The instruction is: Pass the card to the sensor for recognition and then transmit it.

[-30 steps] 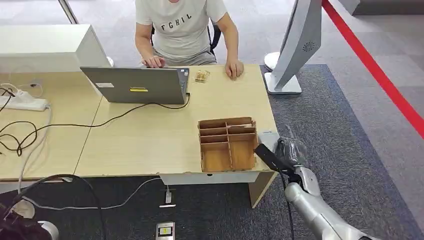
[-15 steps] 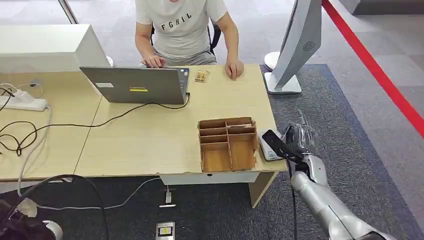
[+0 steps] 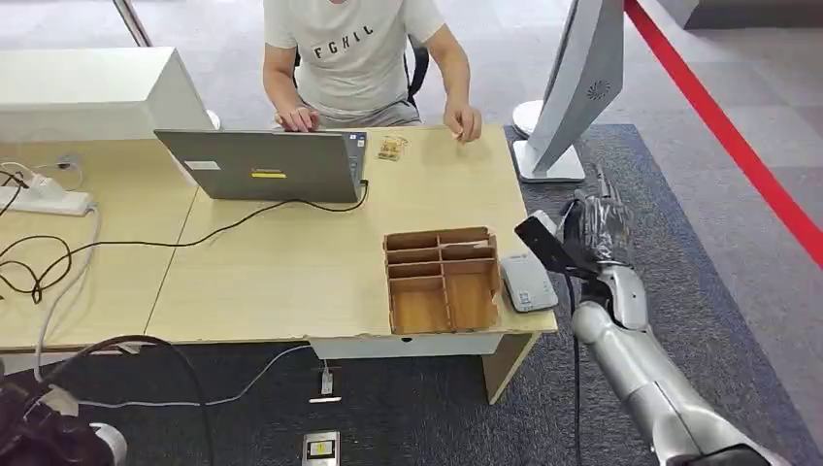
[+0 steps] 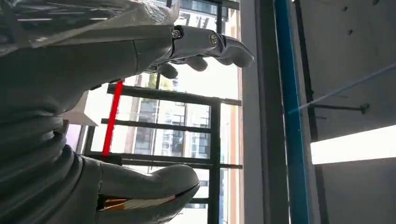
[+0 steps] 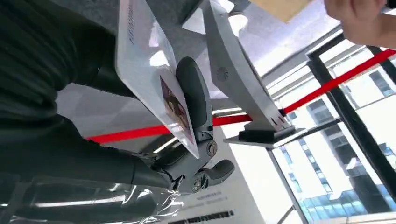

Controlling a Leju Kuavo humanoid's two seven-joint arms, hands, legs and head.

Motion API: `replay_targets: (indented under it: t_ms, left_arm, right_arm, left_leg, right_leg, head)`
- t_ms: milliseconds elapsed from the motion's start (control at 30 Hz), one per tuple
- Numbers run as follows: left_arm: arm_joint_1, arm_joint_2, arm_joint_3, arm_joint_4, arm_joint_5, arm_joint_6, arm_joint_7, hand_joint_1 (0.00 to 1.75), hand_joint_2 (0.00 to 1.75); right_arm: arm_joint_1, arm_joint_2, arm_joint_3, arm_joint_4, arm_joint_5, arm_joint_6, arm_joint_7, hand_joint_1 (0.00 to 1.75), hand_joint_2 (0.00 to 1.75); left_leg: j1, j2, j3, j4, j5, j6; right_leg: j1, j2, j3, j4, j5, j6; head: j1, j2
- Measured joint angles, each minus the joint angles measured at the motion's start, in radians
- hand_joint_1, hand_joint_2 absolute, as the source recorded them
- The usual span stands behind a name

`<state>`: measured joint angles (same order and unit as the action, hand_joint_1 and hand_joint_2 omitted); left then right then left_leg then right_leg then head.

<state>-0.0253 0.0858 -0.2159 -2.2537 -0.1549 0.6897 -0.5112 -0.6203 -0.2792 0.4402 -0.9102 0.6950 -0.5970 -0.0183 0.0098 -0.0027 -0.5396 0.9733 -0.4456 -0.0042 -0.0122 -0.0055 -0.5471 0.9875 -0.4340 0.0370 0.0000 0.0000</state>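
My right hand grips a card that looks white and is partly hidden in the head view. It hangs in the air at the table's right edge, just beyond and to the right of the grey-white sensor lying flat beside the wooden box. In the right wrist view the card is white with a small picture, pressed by the thumb. My left hand has thumb and fingers apart with nothing between them.
A wooden divided box stands left of the sensor. A person sits across the table at a grey laptop, one hand raised near the far edge. A tall grey stand rises on the right. Cables lie at the left.
My right arm has lifted the card up and away from the table's front right corner, uncovering the sensor. The person's hand has risen off the table.
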Motion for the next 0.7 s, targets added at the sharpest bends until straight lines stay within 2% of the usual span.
replay_targets:
  t_ms: [133,333,700]
  left_arm:
    - [-0.019,0.0,-0.017,0.012,0.017,0.0,-0.002,0.0,1.75]
    - [-0.039,0.0,-0.033,0.037,0.056,0.0,-0.037,0.0,1.75]
    - [-0.056,-0.001,-0.047,0.075,0.075,0.0,-0.067,0.0,1.75]
  right_arm:
    - [-0.056,0.037,0.005,-0.004,0.027,0.021,-0.011,1.75,1.75]
    - [-0.141,0.099,0.015,0.018,0.04,0.039,-0.035,1.75,1.75]
    - [-0.262,0.202,0.037,0.161,0.05,0.024,-0.066,1.75,1.75]
  left_leg:
    - [0.0,0.0,0.0,0.0,0.0,0.0]
    - [0.0,0.0,0.0,0.0,0.0,0.0]
    - [0.0,0.0,-0.001,0.0,0.0,0.0]
  right_leg:
    - [0.0,0.0,0.0,0.0,0.0,0.0]
    - [0.0,0.0,0.0,0.0,0.0,0.0]
    - [0.0,0.0,0.0,0.0,0.0,0.0]
  head:
    - [0.0,0.0]
    - [0.0,0.0]
    - [0.0,0.0]
